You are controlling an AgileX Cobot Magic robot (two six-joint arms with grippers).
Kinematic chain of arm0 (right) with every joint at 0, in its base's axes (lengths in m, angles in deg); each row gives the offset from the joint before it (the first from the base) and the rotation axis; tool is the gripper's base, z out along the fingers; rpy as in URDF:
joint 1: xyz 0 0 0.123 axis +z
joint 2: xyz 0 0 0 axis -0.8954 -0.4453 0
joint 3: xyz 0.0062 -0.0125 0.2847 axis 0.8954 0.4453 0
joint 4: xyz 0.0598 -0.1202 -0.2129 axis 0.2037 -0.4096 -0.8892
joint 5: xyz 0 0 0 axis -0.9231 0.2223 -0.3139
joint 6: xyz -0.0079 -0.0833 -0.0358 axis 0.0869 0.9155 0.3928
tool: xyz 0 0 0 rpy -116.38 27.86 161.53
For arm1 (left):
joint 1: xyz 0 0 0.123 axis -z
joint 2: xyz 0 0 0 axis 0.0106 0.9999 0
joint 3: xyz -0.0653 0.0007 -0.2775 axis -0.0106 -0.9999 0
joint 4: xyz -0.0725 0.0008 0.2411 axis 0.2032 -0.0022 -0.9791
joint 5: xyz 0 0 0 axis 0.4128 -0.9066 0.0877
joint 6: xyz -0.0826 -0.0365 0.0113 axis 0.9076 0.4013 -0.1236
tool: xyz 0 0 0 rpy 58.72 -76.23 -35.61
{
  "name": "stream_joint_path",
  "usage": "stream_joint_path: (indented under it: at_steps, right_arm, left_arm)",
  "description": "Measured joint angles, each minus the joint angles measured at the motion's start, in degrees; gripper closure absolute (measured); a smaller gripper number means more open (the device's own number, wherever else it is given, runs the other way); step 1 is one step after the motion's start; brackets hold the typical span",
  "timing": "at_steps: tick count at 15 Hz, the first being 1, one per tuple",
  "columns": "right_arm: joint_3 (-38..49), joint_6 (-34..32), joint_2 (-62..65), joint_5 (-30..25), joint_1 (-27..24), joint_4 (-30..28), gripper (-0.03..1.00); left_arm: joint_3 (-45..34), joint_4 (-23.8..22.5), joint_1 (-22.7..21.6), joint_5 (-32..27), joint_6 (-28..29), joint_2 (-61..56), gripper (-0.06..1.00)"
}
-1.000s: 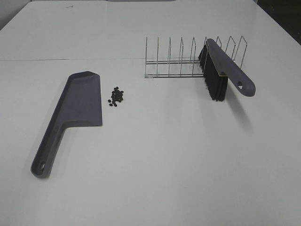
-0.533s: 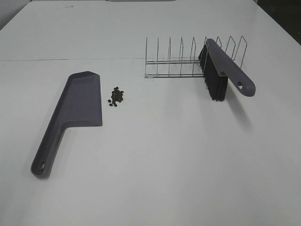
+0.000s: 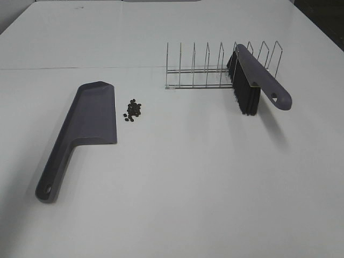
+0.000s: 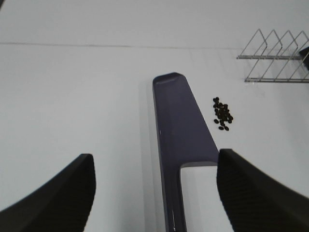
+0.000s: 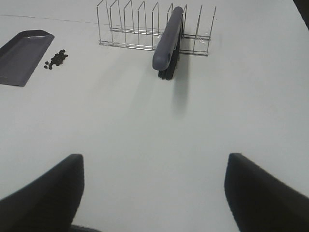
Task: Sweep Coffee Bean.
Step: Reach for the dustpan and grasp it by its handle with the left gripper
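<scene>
Matt grey plastic dustpan (image 3: 91, 115), shiny thin metal wire rack (image 3: 207, 67), smooth white table (image 3: 188, 177).

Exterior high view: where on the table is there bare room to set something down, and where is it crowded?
Bare: the wide near stretch of the table, between the dustpan handle and the brush; also the far strip behind the wire rack. Crowded: the narrow gap between dustpan and coffee beans, and the rack's right end, where the brush sits.

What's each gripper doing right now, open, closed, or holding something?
Left gripper: open, holding nothing.
Right gripper: open, holding nothing.
</scene>
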Motion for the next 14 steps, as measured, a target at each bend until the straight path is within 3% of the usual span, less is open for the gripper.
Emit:
stream_joint_path:
  at_steps: [1,4,9,14]
  right_arm:
    - [0.00,-1.49,0.00,0.00,0.00,-1.09,0.26]
    - [0.00,-2.29,0.00,0.00,0.00,-1.38,0.26]
    - [0.00,-2.29,0.00,0.00,0.00,-1.38,0.26]
    - [0.00,-2.29,0.00,0.06,0.00,-1.38,0.26]
  left_arm:
    - [4.93,3.84,0.00,-1.26,-3.61,11.34,0.28]
    - [10.20,9.74,0.00,-2.52,-7.51,26.76,0.28]
    - [17.25,10.49,5.39,-7.62,-7.05,46.98,0.28]
    - [19.19,10.20,7.85,-9.05,-5.10,57.30,0.28]
